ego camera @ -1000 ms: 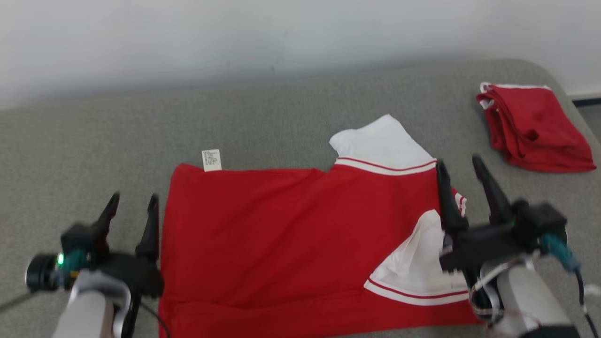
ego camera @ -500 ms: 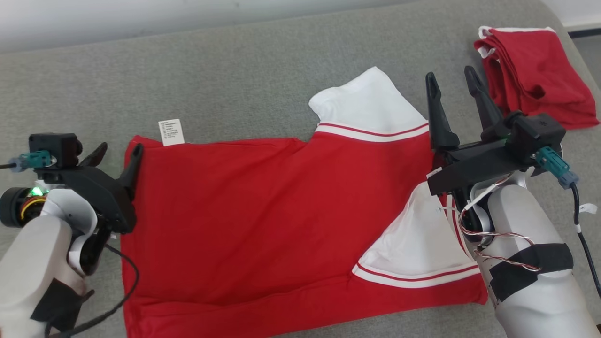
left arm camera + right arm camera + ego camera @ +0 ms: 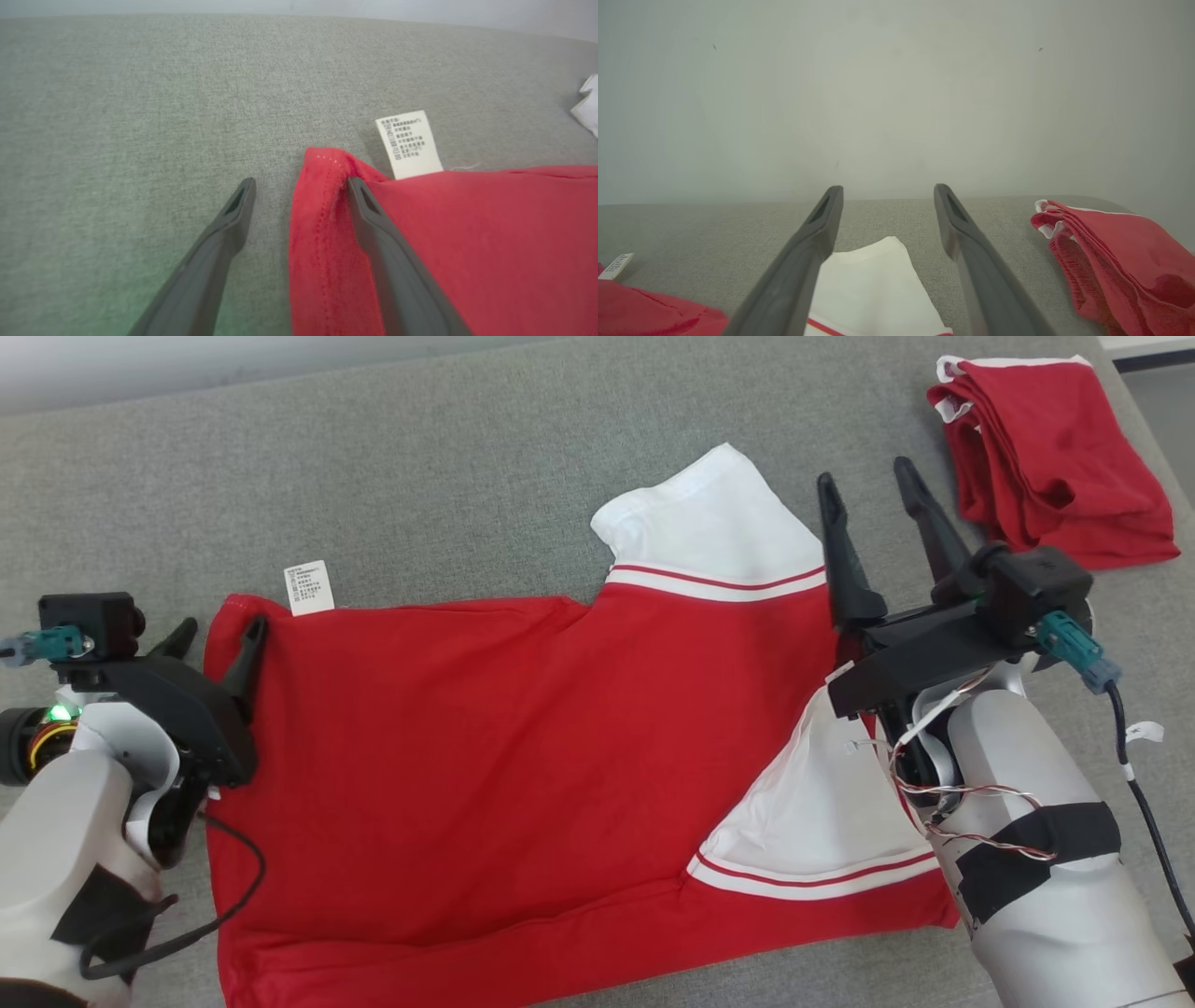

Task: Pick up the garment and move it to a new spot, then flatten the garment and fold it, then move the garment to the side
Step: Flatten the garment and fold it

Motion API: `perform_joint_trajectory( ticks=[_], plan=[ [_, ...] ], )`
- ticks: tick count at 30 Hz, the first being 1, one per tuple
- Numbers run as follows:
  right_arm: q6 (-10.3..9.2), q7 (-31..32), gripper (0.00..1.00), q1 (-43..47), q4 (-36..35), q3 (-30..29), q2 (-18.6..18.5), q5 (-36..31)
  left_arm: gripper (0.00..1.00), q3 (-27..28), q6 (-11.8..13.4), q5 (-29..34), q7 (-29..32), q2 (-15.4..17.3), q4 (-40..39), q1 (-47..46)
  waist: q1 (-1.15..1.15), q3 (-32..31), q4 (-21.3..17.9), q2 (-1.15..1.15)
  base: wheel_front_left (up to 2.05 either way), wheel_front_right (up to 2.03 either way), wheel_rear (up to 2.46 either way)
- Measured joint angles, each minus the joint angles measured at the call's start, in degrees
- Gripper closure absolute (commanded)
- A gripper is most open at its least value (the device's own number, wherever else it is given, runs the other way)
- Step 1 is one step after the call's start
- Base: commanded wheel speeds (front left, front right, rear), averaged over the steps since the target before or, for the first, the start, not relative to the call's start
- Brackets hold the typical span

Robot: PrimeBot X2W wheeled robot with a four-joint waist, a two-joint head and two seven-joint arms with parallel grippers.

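Note:
The garment (image 3: pixel 523 737), red with white sleeves, lies spread flat on the grey surface (image 3: pixel 373 457). Its white label (image 3: pixel 308 586) sticks out at the far left corner. My left gripper (image 3: pixel 217 633) is open and straddles that corner. In the left wrist view the gripper (image 3: pixel 300 182) has one finger over the red cloth (image 3: pixel 490 233) and the other over bare grey, with the label (image 3: pixel 409 144) just beyond. My right gripper (image 3: pixel 865 476) is open and empty above the garment's right end. In the right wrist view the gripper (image 3: pixel 887 188) points at the wall over the white sleeve (image 3: pixel 873 284).
A second red garment (image 3: pixel 1055 457), folded, lies at the far right corner of the surface, also seen as a folded pile (image 3: pixel 1125 261) in the right wrist view. The surface ends at a pale wall (image 3: pixel 896 93) behind and rounds off at the right.
The head camera has tilted down. My left gripper has moved in over the garment's far left corner. My right gripper now reaches farther, past the upper sleeve's band. Both stay open.

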Motion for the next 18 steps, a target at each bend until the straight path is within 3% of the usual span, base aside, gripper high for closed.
perform_joint_trajectory(
  ticks=[2,3,4,5,18],
  plan=[
    [0.00,0.01,0.00,-0.30,0.62,0.63,-0.05,-0.01,0.02,-1.18,0.01,-0.51,-0.31,-0.34,0.41,-0.44,0.00,0.36,-0.03,0.00,0.00,0.00,0.00],
    [0.00,0.01,0.00,-0.45,0.92,0.97,-0.21,-0.11,0.52,-1.67,0.01,-0.67,-0.66,-0.56,0.48,-0.78,0.00,0.43,0.03,0.00,0.00,0.00,0.00],
    [0.00,0.01,0.00,-0.60,1.34,1.10,-0.40,-0.19,0.93,-2.27,0.01,-0.85,-1.47,-0.71,0.40,-1.05,0.00,0.45,0.16,0.00,0.00,0.00,0.00],
    [0.00,0.00,0.00,-0.79,1.96,1.20,-0.58,-0.23,1.00,-2.55,0.00,-1.16,-2.47,-0.90,0.37,-1.21,0.00,0.44,0.36,0.00,0.00,0.00,0.00],
    [0.00,0.87,0.00,-12.54,24.36,4.61,-3.65,-0.26,1.00,-6.33,0.03,-0.48,-14.58,-2.81,-3.96,-0.41,0.00,-0.30,5.47,0.00,0.00,0.00,0.00]
  ],
)
